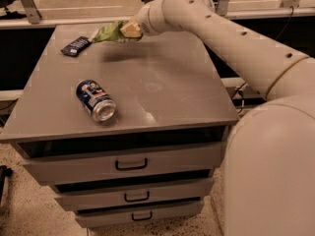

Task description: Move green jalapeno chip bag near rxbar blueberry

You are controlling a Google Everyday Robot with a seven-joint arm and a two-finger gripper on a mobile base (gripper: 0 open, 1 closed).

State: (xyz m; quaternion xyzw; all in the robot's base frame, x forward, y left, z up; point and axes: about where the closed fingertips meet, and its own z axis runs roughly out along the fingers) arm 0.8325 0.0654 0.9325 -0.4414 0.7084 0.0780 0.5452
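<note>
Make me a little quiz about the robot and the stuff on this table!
1. True or false: the soda can stands upright on the table.
2. What does the gripper, up over the table's far edge, hold? A) the soda can B) the green chip bag C) a spoon
3. Which lies closer to the green chip bag: the dark bar or the soda can?

Key: 1 false, it lies on its side. 2 B. 3 the dark bar.

Tabletop (167, 90) bears soda can (96, 100), rxbar blueberry (76, 46); hand (127, 31) hovers over far edge.
</note>
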